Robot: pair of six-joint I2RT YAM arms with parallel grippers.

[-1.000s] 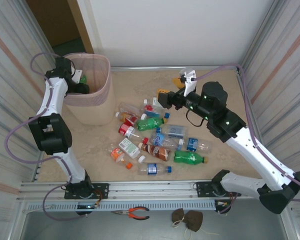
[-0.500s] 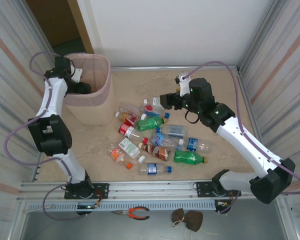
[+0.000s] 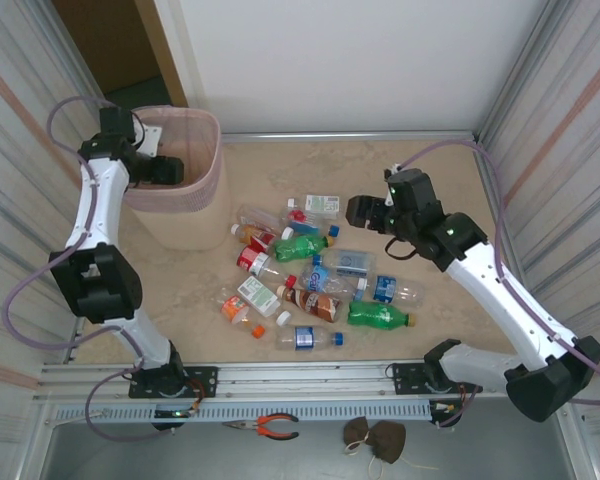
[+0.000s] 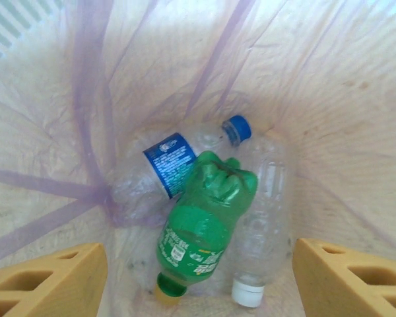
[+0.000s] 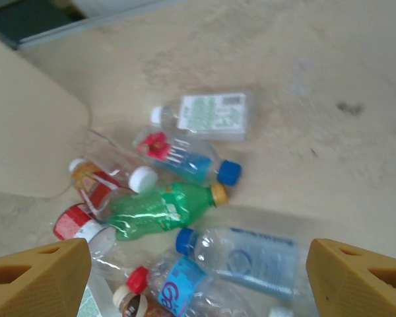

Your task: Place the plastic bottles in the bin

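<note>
My left gripper hangs open over the pale pink bin, nothing between its fingers. On the bin's floor lie a green bottle, a clear bottle with a blue label and a clear bottle with a white cap. Several plastic bottles lie scattered mid-table. My right gripper is open above the pile's right side, over a clear blue-capped bottle and a green bottle.
Orange-handled pliers and a brown cloth lump lie below the front rail. Corrugated walls close in both sides. The bin's wall stands left of the pile. Bare tabletop lies at the back right.
The left gripper has opened and the green bottle it held now lies in the bin. The right gripper has swung to the right and nearer, away from the pile's far side.
</note>
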